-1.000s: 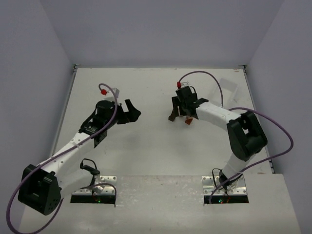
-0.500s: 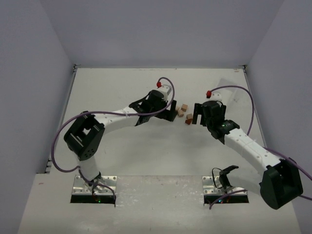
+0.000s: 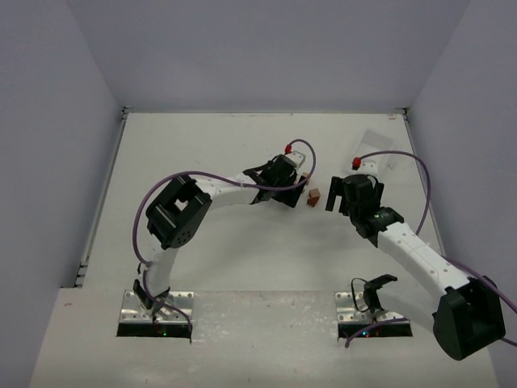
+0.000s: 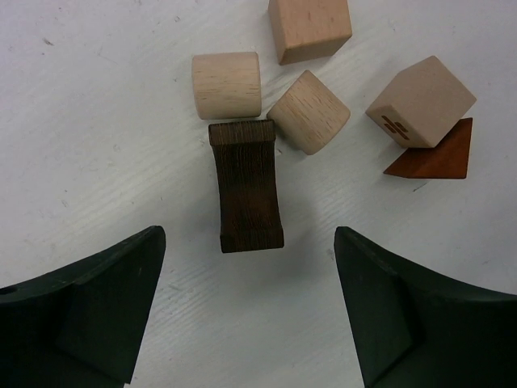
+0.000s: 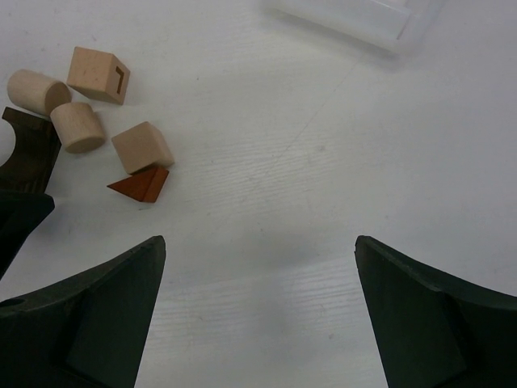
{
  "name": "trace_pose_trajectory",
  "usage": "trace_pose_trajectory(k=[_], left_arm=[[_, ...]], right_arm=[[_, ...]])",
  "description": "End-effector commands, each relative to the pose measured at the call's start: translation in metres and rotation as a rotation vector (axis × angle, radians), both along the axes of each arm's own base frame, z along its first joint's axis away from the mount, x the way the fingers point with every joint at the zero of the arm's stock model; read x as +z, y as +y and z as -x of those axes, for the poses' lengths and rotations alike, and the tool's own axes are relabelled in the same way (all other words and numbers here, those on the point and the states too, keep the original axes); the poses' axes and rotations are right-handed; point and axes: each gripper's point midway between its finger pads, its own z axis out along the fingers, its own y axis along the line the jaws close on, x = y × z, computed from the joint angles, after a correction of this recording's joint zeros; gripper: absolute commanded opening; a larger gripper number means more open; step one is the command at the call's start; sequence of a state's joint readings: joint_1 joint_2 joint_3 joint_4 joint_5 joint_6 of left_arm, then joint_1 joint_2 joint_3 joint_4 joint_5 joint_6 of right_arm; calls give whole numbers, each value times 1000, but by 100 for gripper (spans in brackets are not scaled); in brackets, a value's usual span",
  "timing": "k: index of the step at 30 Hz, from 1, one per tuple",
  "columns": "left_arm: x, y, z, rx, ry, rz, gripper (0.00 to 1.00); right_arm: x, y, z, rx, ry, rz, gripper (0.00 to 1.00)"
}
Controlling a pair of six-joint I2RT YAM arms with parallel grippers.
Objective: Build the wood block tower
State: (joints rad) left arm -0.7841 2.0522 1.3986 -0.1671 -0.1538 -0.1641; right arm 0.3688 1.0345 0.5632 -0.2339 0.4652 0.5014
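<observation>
**Blocks loose on the table, both sets of jaws released**

The wooden pieces lie unstacked in a small cluster [image 3: 312, 196] right of centre on the white table [image 3: 186, 137], between the tips of the two arms.

The left jaws stand spread apart and grip nothing. In the left wrist view, a dark brown curved wooden block [image 4: 247, 186] lies lengthwise on the centre line of their gap, its close end just beyond the fingertips and clear of both. Its other end touches two pale tan wooden cylinders [image 4: 227, 84] [image 4: 308, 111]. Past these sits a pale tan wooden cube [image 4: 309, 29]. To one side, a second pale tan wooden cube with a dark mark [image 4: 421, 101] touches a reddish-brown wooden wedge [image 4: 433, 154].

The right jaws are also wide apart and hold nothing. They sit just right of the cluster. In the right wrist view the pieces lie off to one side, outside the gap, with the wedge [image 5: 141, 184] closest to it.

A clear rectangular plastic tray [image 3: 376, 150] rests farther back on the right, apart from the blocks.
</observation>
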Motion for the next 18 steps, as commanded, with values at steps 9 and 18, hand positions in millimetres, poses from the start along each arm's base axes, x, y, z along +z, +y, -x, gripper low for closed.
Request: trace_pose_trajectory(k=[9, 18], left_arm=[[2, -11, -13, -34, -32, -28, 51], [-3, -8, -6, -32, -9, -22, 21]], right_arm=[[-3, -2, -10, -26, 4, -2, 99], [-2, -7, -10, -40, 0, 6, 99]])
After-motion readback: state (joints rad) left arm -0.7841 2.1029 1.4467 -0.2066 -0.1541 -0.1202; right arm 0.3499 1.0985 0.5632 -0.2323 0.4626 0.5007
